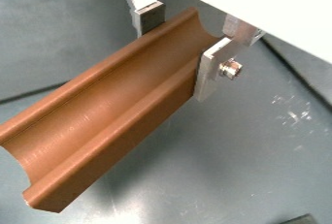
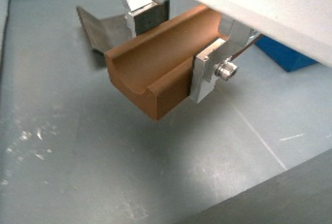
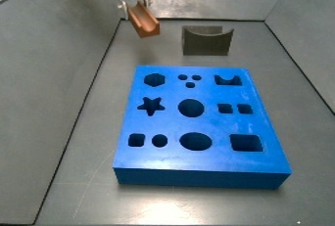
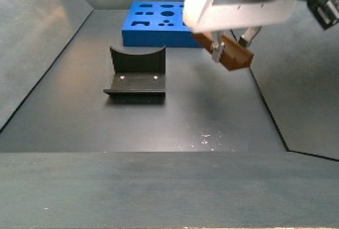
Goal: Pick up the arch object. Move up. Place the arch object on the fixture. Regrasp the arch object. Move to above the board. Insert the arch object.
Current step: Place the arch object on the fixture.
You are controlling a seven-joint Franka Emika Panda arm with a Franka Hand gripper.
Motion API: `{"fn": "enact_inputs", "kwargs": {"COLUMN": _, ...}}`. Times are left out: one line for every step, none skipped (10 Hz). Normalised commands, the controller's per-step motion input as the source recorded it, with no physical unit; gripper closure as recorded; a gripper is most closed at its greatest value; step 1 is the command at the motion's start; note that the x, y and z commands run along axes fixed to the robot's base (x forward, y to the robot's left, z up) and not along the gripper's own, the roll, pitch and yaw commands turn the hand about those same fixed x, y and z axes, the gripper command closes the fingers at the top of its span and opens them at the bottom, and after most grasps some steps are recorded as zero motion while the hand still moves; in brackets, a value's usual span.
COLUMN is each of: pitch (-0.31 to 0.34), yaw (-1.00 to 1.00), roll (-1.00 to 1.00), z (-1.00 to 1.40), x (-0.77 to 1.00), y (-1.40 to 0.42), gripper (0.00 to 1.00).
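My gripper is shut on the arch object, a long reddish-brown bar with a lengthwise groove. One silver finger presses its near wall and the other finger's dark pad is against its far wall. The bar is held in the air above the floor in both side views. The fixture, a dark block with a curved notch, stands on the floor beyond the board. It also shows in a side view and behind the bar in a wrist view. The blue board lies flat with its shaped cutouts.
Grey walls enclose the dark floor on the sides. A corner of the blue board shows in a wrist view. The board also lies at the back in a side view.
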Motion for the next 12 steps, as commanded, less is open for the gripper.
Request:
{"fn": "enact_inputs", "kwargs": {"pitch": 0.029, "yaw": 0.02, "roll": -0.06, "z": 1.00, "x": -0.02, "y": -0.01, "gripper": 1.00}}
{"fn": "enact_inputs", "kwargs": {"pitch": 0.026, "yaw": 0.03, "roll": -0.08, "z": 1.00, "x": -0.02, "y": -0.02, "gripper": 1.00}}
{"fn": "enact_inputs", "kwargs": {"pitch": 0.025, "yaw": 0.03, "roll": -0.09, "z": 1.00, "x": -0.02, "y": -0.02, "gripper": 1.00}}
{"fn": "enact_inputs", "kwargs": {"pitch": 0.023, "yaw": 0.02, "roll": -0.10, "z": 1.00, "x": -0.02, "y": -0.02, "gripper": 1.00}}
{"fn": "enact_inputs", "kwargs": {"pitch": 0.024, "yaw": 0.02, "roll": -0.11, "z": 0.88, "x": -0.02, "y": -0.02, "gripper": 1.00}}
{"fn": "enact_inputs", "kwargs": {"pitch": 0.027, "yaw": 0.02, "roll": -0.12, "z": 0.74, "x": -0.02, "y": -0.02, "gripper": 1.00}}
{"fn": "enact_inputs", "kwargs": {"pitch": 0.031, "yaw": 0.01, "roll": -0.13, "z": 0.61, "x": -0.01, "y": -0.01, "gripper": 1.00}}
{"fn": "enact_inputs", "kwargs": {"pitch": 0.038, "yaw": 0.00, "roll": -0.14, "z": 0.47, "x": -0.01, "y": -0.01, "gripper": 1.00}}
{"fn": "enact_inputs", "kwargs": {"pitch": 0.049, "yaw": -0.01, "roll": -0.15, "z": 0.29, "x": 0.00, "y": -0.01, "gripper": 1.00}}
{"fn": "enact_inputs", "kwargs": {"pitch": 0.060, "yaw": -1.00, "roll": -0.19, "z": 0.11, "x": 1.00, "y": -0.36, "gripper": 1.00}}
{"fn": "enact_inputs", "kwargs": {"pitch": 0.070, "yaw": -1.00, "roll": -0.19, "z": 0.08, "x": 1.00, "y": -0.36, "gripper": 1.00}}
{"fn": "enact_inputs", "kwargs": {"pitch": 0.089, "yaw": -1.00, "roll": -0.21, "z": 0.07, "x": 1.00, "y": -0.32, "gripper": 1.00}}
